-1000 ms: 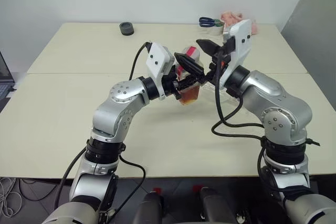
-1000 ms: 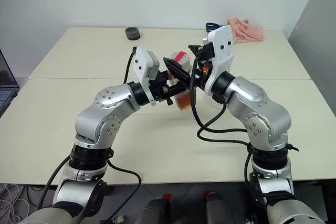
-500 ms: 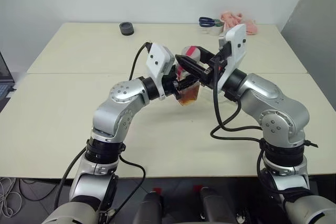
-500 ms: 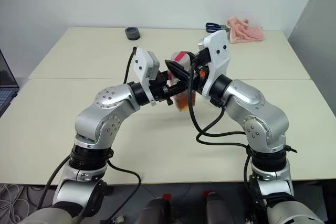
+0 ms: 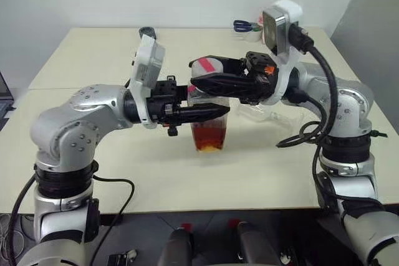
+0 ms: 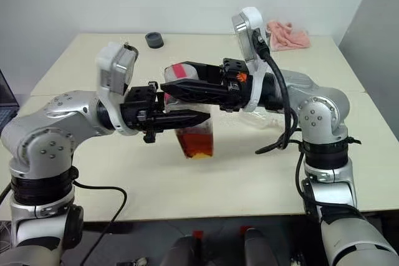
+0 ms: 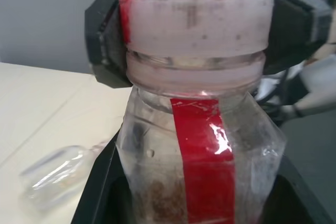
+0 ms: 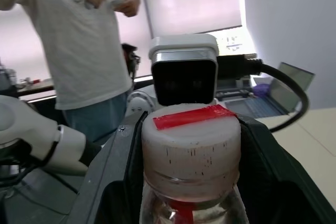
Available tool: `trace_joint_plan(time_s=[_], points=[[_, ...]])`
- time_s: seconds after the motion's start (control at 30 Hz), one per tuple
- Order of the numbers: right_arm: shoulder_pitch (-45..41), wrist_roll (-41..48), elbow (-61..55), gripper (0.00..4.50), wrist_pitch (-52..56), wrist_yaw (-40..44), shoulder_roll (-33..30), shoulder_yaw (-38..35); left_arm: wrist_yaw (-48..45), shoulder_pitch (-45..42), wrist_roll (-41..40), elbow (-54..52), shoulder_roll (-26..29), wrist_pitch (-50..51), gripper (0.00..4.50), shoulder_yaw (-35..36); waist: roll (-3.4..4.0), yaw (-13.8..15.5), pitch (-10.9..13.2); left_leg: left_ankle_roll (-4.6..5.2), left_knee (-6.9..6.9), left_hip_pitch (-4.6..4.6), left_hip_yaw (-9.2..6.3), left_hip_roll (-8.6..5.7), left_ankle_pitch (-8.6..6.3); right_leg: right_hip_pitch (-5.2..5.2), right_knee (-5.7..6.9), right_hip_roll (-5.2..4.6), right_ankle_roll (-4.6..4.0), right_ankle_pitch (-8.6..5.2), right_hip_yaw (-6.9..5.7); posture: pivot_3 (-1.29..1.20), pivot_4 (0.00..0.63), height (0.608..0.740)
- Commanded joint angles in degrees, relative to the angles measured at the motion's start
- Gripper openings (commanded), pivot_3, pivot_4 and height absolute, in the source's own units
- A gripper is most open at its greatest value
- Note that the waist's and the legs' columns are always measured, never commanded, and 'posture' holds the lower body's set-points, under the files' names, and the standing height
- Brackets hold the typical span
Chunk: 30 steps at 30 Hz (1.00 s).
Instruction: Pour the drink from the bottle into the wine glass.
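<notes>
Bottle (image 5: 211,130) sits centre frame, upright and lifted off the table (image 5: 93,54); the drink (image 5: 210,137) fills only its lower part. Left gripper (image 5: 209,110) is clamped on the bottle's body, coming in from the left side of the frame. Right gripper (image 5: 202,79) reaches in from the right and is pinched on the cap (image 5: 209,65), fingers on both sides of it, as the right wrist view shows. The step looks like uncapping, so you twist the cap with the right while the left holds the body firm and level. Don't squeeze the thin plastic hard and don't tilt it, or drink may slop out once the cap loosens. Wine glass (image 5: 265,111) seems to lie on its side just right of the bottle, behind the right arm, so you'll likely need it upright before pouring.
</notes>
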Motion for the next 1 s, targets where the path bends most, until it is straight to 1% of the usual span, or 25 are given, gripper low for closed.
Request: trace_joint_plan(time_s=[0.03, 0.07, 0.1, 0.23, 0.33, 0.43, 0.53, 0.67, 0.8, 1.0], points=[[-1.54, -0.18, -0.14, 2.33, -1.85, -0.3, 0.17, -0.6, -1.76, -2.61, -3.07, -2.05, -1.65, 0.93, 1.8, -3.95, 0.0, 0.04, 0.0, 0.0, 0.01, 0.0, 0.0, -0.01, 0.0, 0.0, 0.0, 0.0, 0.0, 0.0, 0.0, 0.0, 0.15, 0.74], [-0.67, -0.19, -0.59, 2.71, -1.7, -0.19, -0.94, -1.31, -1.65, -2.24, -2.03, -1.82, -1.43, 0.35, 1.8, -3.89, 0.0, 0.02, 0.0, 0.0, 0.0, 0.01, 0.02, -0.01, 0.0, 0.0, 0.0, 0.0, 0.0, 0.0, 0.02, 0.0, 0.15, 0.74], [0.54, -0.29, -1.53, 2.98, -1.46, -0.74, -2.35, -2.24, -1.51, -1.44, -0.85, -1.86, -1.04, -0.41, 1.8, -3.96, 0.0, 0.05, 0.0, 0.0, -0.03, 0.02, 0.02, -0.01, 0.0, 0.0, -0.01, 0.0, 0.0, 0.0, 0.02, 0.0, 0.15, 0.74], [6.36, -0.93, -7.71, 4.4, -0.71, -6.05, -7.5, -5.8, 0.2, 1.87, 3.46, -2.01, -0.24, -3.97, 1.8, -4.51, 0.0, 0.1, 0.0, -0.02, -0.07, -0.01, -0.01, 0.02, 0.01, -0.03, -0.03, -0.06, -0.01, 0.0, 0.04, 0.0, 0.15, 0.74], [11.98, -2.69, -14.11, 4.46, -1.28, -11.45, -11.0, -7.76, 3.16, 4.34, 7.74, -1.88, -1.62, -7.67, 1.8, -5.2, 0.0, 0.36, 0.0, -0.02, -0.06, -0.05, 0.04, 0.02, 0.01, -0.08, -0.02, -0.1, -0.01, 0.0, 0.12, 0.0, 0.15, 0.74], [14.27, -4.31, -17.95, 4.46, -1.78, -16.49, -11.72, -7.78, 6.0, 5.29, 10.93, -1.39, -3.91, -10.37, 1.8, -5.92, 0.0, 0.35, 0.0, -0.01, -0.05, -0.03, 0.12, 0.0, 0.0, -0.09, -0.02, -0.07, 0.0, 0.0, 0.19, 0.0, 0.15, 0.74], [14.76, -5.38, -20.58, 4.46, -1.93, -21.83, -10.45, -7.43, 8.21, 5.61, 14.53, -0.77, -5.8, -13.0, 1.8, -7.13, 0.0, 0.33, 0.0, -0.01, -0.05, 0.02, 0.16, 0.02, 0.01, -0.08, 0.01, 0.02, 0.0, 0.0, 0.18, 0.0, 0.15, 0.74], [13.34, -7.74, -22.77, 4.46, -2.66, -29.46, -5.92, -4.98, 10.9, 5.3, 19.22, 1.18, -8.67, -16.69, 1.8, -8.94, 0.0, 0.34, 0.0, -0.02, -0.06, 0.01, 0.17, 0.01, 0.01, -0.09, 0.01, 0.03, 0.0, 0.0, 0.2, 0.0, 0.15, 0.74], [13.54, -7.04, -23.66, 4.46, -2.85, -31.9, -3.05, -4.09, 11.49, 5.24, 21.62, 2.2, -9.8, -18.68, 1.8, -9.89, 0.0, 0.51, 0.0, -0.02, -0.06, -0.02, 0.15, 0.01, 0.01, -0.09, 0.0, -0.02, 0.0, 0.0, 0.2, 0.0, 0.15, 0.74], [14.42, -7.75, -22.4, 4.46, -4.19, -30.53, -4.13, -3.83, 11.09, 5.27, 22.38, 2.61, -9.8, -19.52, 1.8, -9.77, 0.0, 0.62, 0.0, -0.01, -0.06, -0.02, 0.15, -0.01, 0.01, -0.09, -0.01, -0.07, 0.0, 0.0, 0.19, 0.0, 0.15, 0.74]])
